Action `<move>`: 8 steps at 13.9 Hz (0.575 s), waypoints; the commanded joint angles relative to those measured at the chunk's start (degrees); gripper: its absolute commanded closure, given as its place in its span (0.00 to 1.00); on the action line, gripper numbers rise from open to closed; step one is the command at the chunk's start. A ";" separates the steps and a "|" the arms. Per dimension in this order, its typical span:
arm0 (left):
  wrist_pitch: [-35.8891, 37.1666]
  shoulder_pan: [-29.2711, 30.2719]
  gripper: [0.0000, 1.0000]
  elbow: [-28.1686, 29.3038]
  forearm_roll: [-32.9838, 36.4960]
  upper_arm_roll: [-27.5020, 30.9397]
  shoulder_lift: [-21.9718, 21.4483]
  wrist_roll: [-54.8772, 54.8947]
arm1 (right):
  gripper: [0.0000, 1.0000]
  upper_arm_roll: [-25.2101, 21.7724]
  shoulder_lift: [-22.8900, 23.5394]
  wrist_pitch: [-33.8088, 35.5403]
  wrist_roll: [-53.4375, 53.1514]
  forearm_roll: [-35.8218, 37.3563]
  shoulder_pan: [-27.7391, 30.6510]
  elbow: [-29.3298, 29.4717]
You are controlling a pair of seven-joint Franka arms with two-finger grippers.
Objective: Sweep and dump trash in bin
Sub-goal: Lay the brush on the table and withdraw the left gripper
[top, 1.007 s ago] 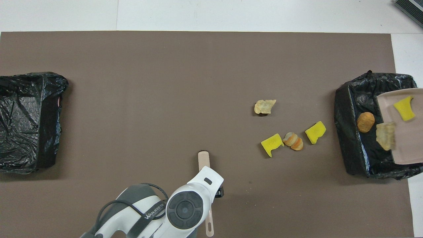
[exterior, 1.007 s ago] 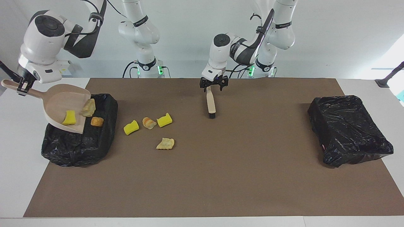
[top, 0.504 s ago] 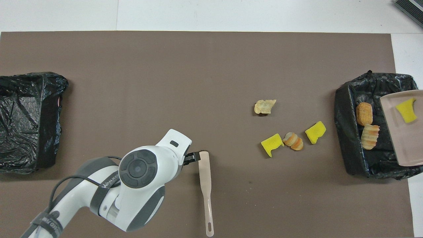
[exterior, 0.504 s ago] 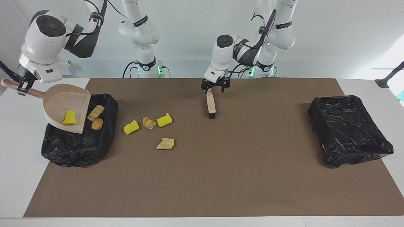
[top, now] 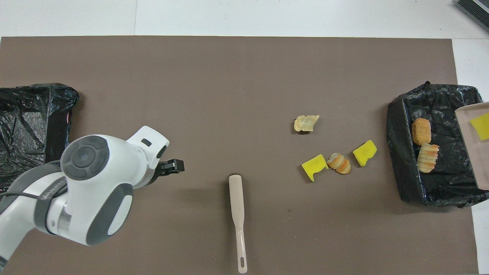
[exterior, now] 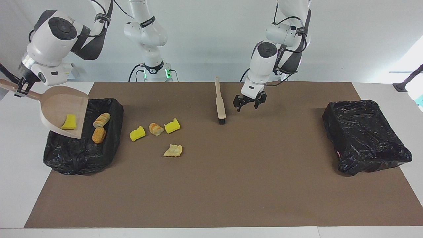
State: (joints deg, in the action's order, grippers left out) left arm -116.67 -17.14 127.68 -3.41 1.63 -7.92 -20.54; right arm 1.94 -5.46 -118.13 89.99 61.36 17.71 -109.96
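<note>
The brush lies on the mat, bristles pointing away from the robots. Beside it, the left gripper hangs with fingers spread, empty. The right gripper clamps the tilted dustpan over the bin.

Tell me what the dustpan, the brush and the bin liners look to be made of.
Dustpan: smooth matte beige, probably plastic, judging by its even colour and thin moulded walls.
Brush: pale matte handle, plastic or light wood, with dark bristles at its end.
Bin liners: thin glossy black plastic film, crinkled and catching highlights.
</note>
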 commanded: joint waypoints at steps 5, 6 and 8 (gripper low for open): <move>3.73 10.89 0.00 0.11 0.77 -0.49 -2.72 13.41 | 1.00 0.25 -3.77 2.11 -5.88 7.80 -4.86 -2.89; 3.65 12.72 0.00 -0.50 0.95 -0.48 -2.63 14.63 | 1.00 0.25 -4.21 3.42 -6.84 8.68 -5.22 -2.98; 3.65 14.93 0.00 -1.03 0.95 -0.40 -2.28 19.19 | 1.00 0.25 -4.82 5.45 -8.86 10.26 -6.97 -3.60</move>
State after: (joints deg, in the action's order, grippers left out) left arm -114.22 -4.56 127.39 -3.37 1.74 -9.95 -4.94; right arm 2.09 -7.95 -114.44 83.81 68.33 11.98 -111.22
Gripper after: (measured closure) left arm 0.000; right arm 0.678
